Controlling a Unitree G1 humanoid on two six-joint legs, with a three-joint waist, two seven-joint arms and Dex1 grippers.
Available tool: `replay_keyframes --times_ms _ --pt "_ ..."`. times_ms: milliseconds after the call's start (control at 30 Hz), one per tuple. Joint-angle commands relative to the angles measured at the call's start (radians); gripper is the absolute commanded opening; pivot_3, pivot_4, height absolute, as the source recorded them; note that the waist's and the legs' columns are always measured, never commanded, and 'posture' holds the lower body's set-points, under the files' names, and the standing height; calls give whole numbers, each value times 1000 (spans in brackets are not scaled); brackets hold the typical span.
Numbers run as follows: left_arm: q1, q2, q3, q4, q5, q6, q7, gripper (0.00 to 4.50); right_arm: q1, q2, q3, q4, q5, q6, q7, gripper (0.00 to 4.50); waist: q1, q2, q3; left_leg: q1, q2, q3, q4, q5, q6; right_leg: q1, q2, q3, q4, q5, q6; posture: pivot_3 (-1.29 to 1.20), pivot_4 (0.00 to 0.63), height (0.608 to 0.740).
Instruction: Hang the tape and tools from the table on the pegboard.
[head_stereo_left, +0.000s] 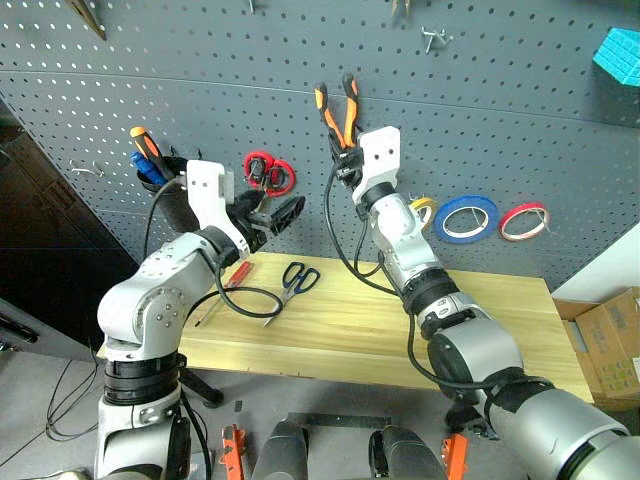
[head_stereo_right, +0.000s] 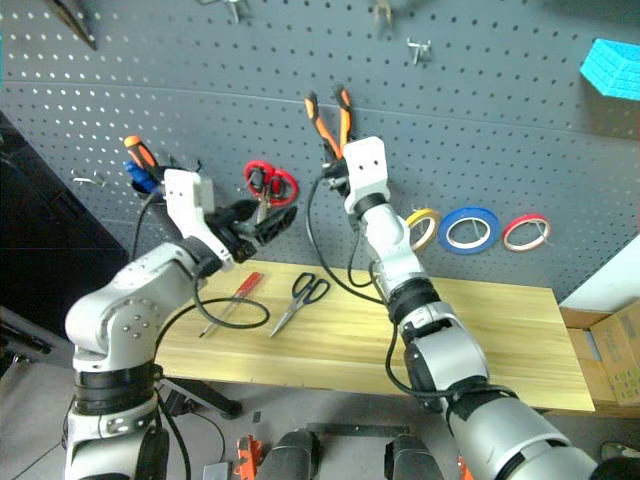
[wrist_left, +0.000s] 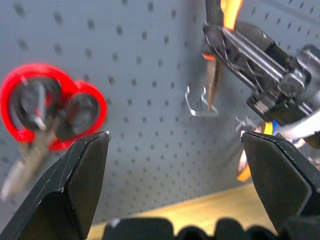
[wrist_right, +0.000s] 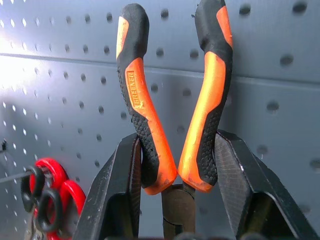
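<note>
Two black fingers of the right gripper (wrist_right: 177, 165) are clamping the pliers (head_stereo_left: 337, 112) handles-up against the pegboard (head_stereo_left: 500, 130). Left gripper (wrist_left: 175, 150) is hovering released near red scissors (head_stereo_left: 268, 172). Dark-handled scissors (head_stereo_left: 292, 286) are lying on the desk (head_stereo_left: 350, 330); yellow tape (head_stereo_right: 423, 226) is hanging on the pegboard.

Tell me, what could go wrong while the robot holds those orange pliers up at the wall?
The right gripper grips the orange-and-black handled pliers only near the handles' lower ends, so they might slip or miss a hook on the dark grey pegboard. The open left gripper hovers near the red-handled scissors and might bump them.
</note>
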Motion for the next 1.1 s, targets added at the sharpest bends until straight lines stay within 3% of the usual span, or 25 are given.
replay_keyframes --times_ms 33,533,1100 --pt "4 2 -1 -43 4 -13 -20 4500 -51 -7 -22 42 -14 -86 -38 1701 0 0 0 0 0 0 0 0 0 0 0 0 0 0 0 281 55 740" --pt "-5 1 -6 -50 -3 11 -30 4500 -159 -19 -67 166 -13 -161 -99 1701 8 1 1 3 0 -1 1 2 2 2 1 0 3 1 -2 296 60 740" --pt "12 10 12 -78 -13 46 -33 4500 -48 35 -75 224 -38 -159 -168 1701 21 1 1 14 0 -2 -10 3 2 9 1 0 -1 -1 -5 318 73 740"
